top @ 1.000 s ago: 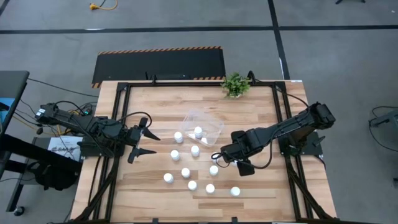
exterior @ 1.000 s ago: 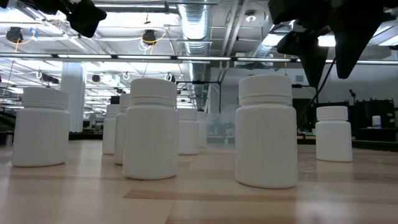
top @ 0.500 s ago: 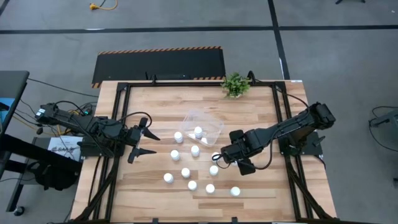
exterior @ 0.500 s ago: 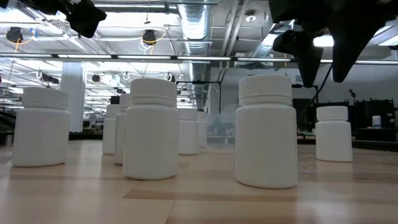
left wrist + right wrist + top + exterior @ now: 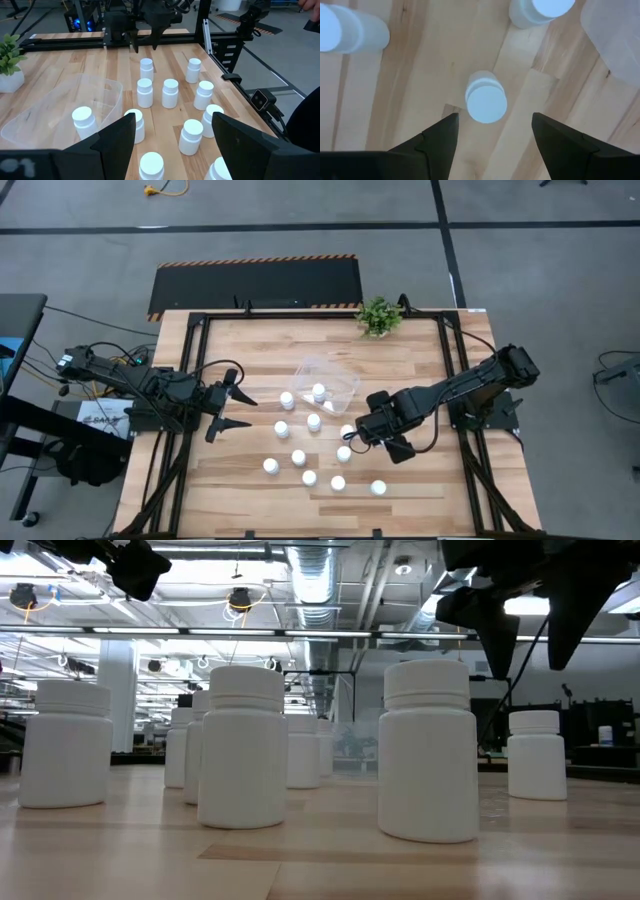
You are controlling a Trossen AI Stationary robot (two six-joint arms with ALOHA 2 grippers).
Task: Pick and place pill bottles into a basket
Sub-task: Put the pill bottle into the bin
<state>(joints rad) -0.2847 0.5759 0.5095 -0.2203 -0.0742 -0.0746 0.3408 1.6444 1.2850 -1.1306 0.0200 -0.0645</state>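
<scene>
Right end effector [image 5: 350,436] hovering wide open, empty, over a bottle [image 5: 486,97] near desk [image 5: 240,350] centre. Left end effector [image 5: 238,411] waiting open, empty, by left edge. Basket [image 5: 327,383] sitting toward the far edge, holding one bottle.

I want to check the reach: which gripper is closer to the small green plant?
The right gripper. It hangs over the bottles just past the basket, which lies off to its left. The left gripper waits open at the table's left side, much farther away.
</scene>
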